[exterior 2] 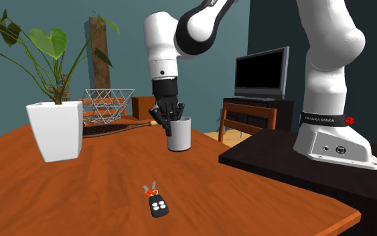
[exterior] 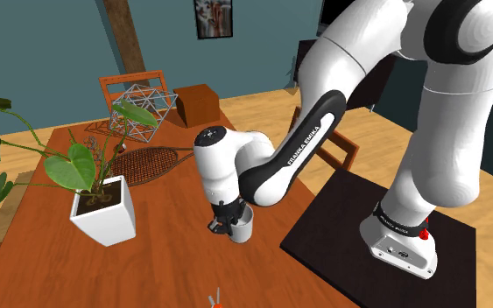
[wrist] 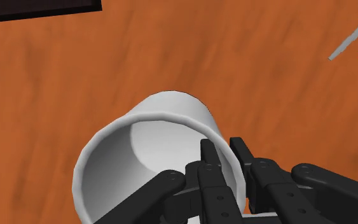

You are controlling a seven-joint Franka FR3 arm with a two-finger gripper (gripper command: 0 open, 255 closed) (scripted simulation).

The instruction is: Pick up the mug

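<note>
White mug [exterior 2: 179, 139] at centre of the second exterior view, on the wooden table [exterior 2: 100, 181], black gripper [exterior 2: 172, 119] clamped on its rim, one finger inside, bare tabletop in front, key fob [exterior 2: 157, 204] lower centre, white planter [exterior 2: 55, 129] left, table edge and dark stand [exterior 2: 280, 157] right.

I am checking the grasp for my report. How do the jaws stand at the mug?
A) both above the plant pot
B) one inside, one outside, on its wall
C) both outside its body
B: in the wrist view one of the jaws is inside the mug and the other outside, its wall between them.
</note>
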